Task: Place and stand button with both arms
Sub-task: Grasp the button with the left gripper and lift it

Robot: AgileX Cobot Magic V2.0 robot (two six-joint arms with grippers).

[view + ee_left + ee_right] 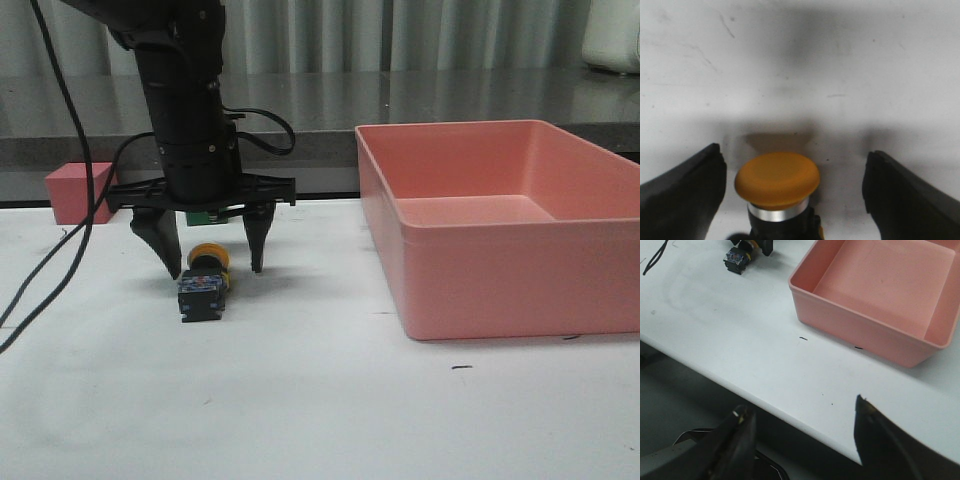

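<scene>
The button (pixel 205 283) lies on its side on the white table, yellow cap toward the back, black base with blue parts toward the front. My left gripper (pixel 214 266) is open and points down over it, one finger on each side of the cap, apart from it. In the left wrist view the yellow cap (pixel 777 180) sits between the spread fingers of the left gripper (pixel 795 156), closer to one finger. My right gripper (pixel 800 405) is open and empty at the table's front edge, far from the button (pixel 740 257). It is outside the front view.
A large pink bin (pixel 500 290) stands on the right of the table; it also shows in the right wrist view (pixel 860 335). A pink cube (pixel 80 192) sits at the back left. A black cable (pixel 60 250) trails across the table's left side.
</scene>
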